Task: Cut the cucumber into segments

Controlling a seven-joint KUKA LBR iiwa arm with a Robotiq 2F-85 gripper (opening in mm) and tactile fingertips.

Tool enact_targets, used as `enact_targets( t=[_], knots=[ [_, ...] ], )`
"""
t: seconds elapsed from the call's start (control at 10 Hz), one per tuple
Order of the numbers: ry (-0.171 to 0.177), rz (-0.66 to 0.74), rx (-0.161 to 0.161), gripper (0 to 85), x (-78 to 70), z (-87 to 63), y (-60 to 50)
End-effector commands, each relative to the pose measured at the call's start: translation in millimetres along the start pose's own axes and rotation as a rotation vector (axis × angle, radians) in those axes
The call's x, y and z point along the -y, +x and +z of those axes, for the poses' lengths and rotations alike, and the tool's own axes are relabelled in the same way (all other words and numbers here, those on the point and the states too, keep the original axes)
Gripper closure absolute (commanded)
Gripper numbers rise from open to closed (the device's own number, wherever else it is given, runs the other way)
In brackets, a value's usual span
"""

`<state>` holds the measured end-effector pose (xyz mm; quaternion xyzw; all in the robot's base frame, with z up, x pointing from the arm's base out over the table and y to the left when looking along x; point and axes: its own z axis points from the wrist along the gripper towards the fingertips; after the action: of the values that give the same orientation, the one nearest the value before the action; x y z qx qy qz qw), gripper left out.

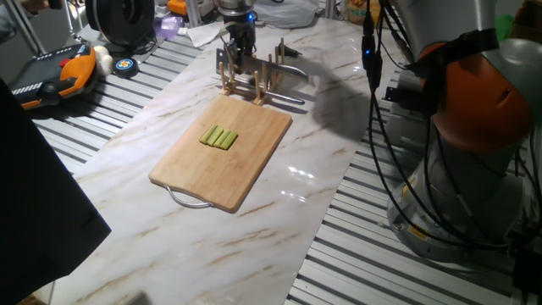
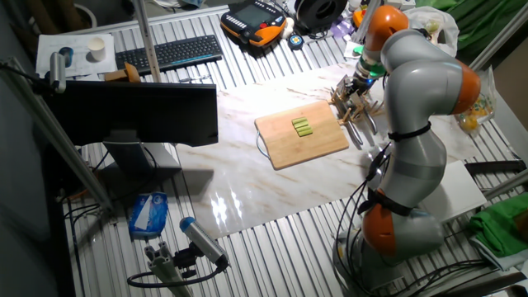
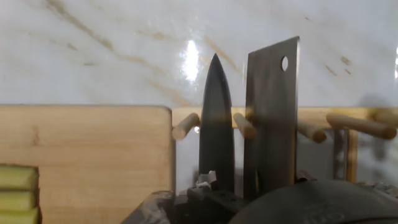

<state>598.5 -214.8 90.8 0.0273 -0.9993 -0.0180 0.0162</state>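
The cucumber [image 1: 218, 136] is a small cluster of light green sticks lying side by side on the wooden cutting board [image 1: 203, 174]. It also shows in the other fixed view [image 2: 302, 126] and at the hand view's lower left edge [image 3: 17, 196]. My gripper [image 1: 240, 49] is down over the wooden knife rack [image 1: 246, 80] just beyond the board's far end. In the hand view a pointed knife [image 3: 216, 124] stands between the rack's pegs, straight ahead of the hand, its handle hidden behind my gripper at the bottom edge. My fingers are not clearly visible. Cut pieces are in view.
A steel cleaver [image 3: 270, 118] stands in the rack right beside the pointed knife. The board has a metal handle [image 1: 188, 200] at its near end. A teach pendant [image 1: 55, 72], tape rolls and clutter lie at the table's far left. The arm's base [image 1: 474, 127] is at the right.
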Motion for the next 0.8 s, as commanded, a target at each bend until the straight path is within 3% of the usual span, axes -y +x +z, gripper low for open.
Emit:
enact_targets(
  t=[0.0,0.1,0.4,0.7],
  knots=[
    [-0.002,0.001,0.000,25.0,2.1,1.7,-3.4],
    [-0.005,0.001,-0.003,25.7,4.9,0.5,-5.7],
    [-0.010,-0.005,-0.012,40.0,7.7,-1.5,-6.5],
    [-0.007,-0.008,-0.015,44.0,4.0,2.2,-4.7]
  ],
)
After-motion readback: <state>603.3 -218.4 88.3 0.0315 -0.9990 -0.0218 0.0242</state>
